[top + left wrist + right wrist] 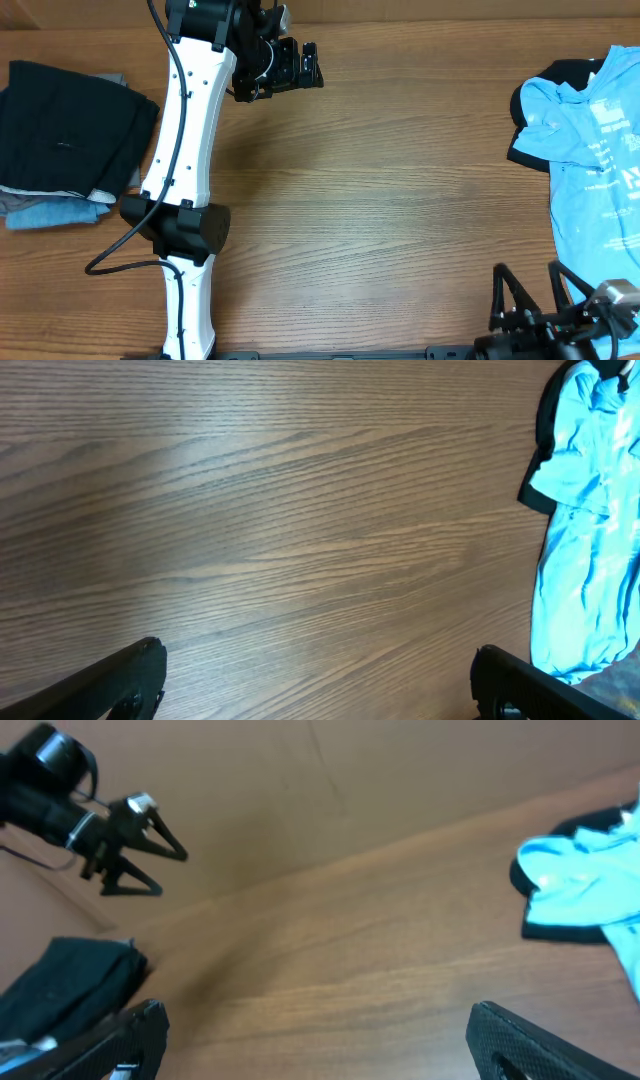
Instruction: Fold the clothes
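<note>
A light blue T-shirt with white print (595, 160) lies crumpled at the table's right edge, over a black garment (527, 118). A folded stack of clothes, black on top of grey and blue pieces (70, 140), sits at the far left. My left gripper (314, 65) hangs open over the back of the table, between the two piles and holding nothing. Its wrist view shows bare wood between the fingers (125, 678), with the T-shirt (585, 550) off to the right. At the front right, my right gripper (528, 285) is open and empty, short of the T-shirt (575, 885).
The wooden table (400, 200) runs between the two piles. My white left arm (185, 150) reaches from the front edge toward the back, next to the folded stack (60, 985). The right wrist view shows the left gripper (135, 845) across the table.
</note>
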Robot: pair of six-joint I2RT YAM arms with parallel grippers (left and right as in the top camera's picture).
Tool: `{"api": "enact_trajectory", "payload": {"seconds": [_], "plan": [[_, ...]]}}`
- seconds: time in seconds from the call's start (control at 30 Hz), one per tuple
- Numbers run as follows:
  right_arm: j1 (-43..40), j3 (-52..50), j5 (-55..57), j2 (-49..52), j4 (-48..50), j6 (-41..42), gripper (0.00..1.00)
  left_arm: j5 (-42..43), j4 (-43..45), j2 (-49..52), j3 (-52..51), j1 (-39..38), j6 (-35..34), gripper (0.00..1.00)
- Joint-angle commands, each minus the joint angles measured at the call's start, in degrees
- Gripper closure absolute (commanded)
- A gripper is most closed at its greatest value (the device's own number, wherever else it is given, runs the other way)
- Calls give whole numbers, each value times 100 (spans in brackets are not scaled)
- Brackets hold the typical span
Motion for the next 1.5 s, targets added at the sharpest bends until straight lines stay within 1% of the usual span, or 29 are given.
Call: {"api": "enact_trajectory", "payload": {"seconds": [0.0,0.07,0.2,0.23,0.3,0.37,0.43,0.47,0.53,0.9,1.1,1.37,1.47], "plan": [[33,-710,79,-339,608,94,0,17,11,2,-15,0,-13,0],[33,-1115,81,-334,1137,175,0,17,11,2,-15,0,-13,0],[31,-2004,83,-334,2710,173,0,17,11,2,-15,0,-13,0],[7,-2411,85,-334,3477,173,0,17,11,0,-15,0,-13,0],[-22,-3025,81,-334,4673,181,0,17,11,2,-15,0,-13,0],[-22,-3519,83,-337,5646,210,0,17,13,0,-15,0,-13,0],[-22,-3926,160,-337,6373,315,0,17,11,2,-15,0,-13,0],[-22,-4061,199,-337,6553,323,0,17,11,2,-15,0,-13,0],[-31,-4249,243,-337,6717,323,0,17,11,2,-15,0,-13,0],[-234,-4916,251,-341,6734,323,0,17,11,0,-15,0,-13,0],[-249,-4996,227,-341,6531,321,0,-4,11,2,-15,0,-13,0],[-393,-4996,173,-341,5530,319,0,-4,11,2,-15,0,-13,0],[-393,-4996,-22,-341,5541,308,0,-4,11,2,-15,0,-13,0]]}}
